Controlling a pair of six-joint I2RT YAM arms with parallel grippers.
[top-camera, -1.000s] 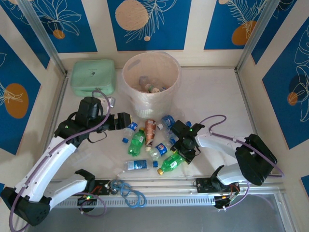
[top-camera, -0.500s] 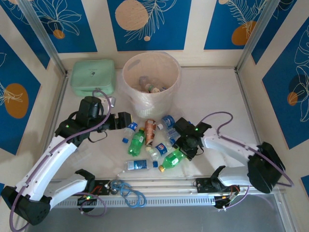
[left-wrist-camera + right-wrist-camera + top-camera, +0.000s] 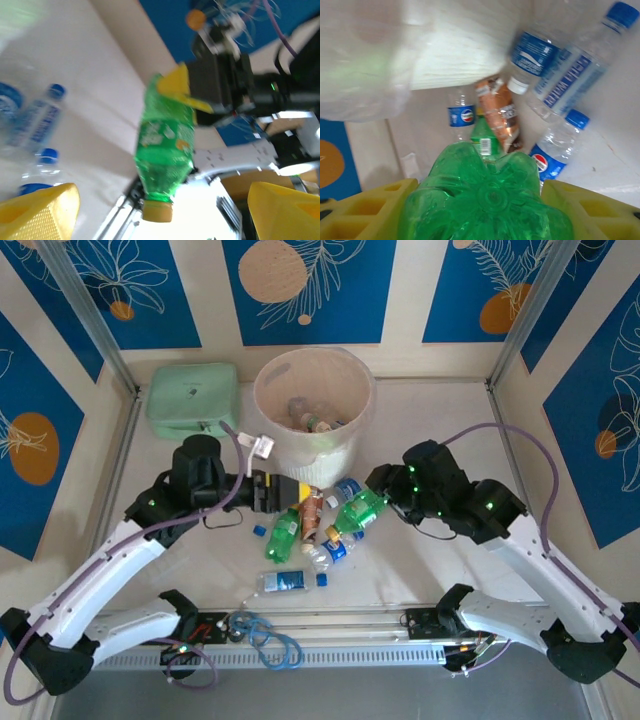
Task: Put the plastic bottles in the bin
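Aloft, right gripper (image 3: 383, 495) around green bottle (image 3: 357, 511)

Green bottle (image 3: 487, 200) cut off at the bottom edge, bin (image 3: 370, 65) a white blur.

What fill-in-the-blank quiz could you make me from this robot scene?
1. The held bottle in the right gripper is coloured ____.
2. Seen from the top camera, the bin stands to the ____ of the mint-green case.
3. The left gripper holds nothing, and its jaws are ____.

Missing words: green; right; open.
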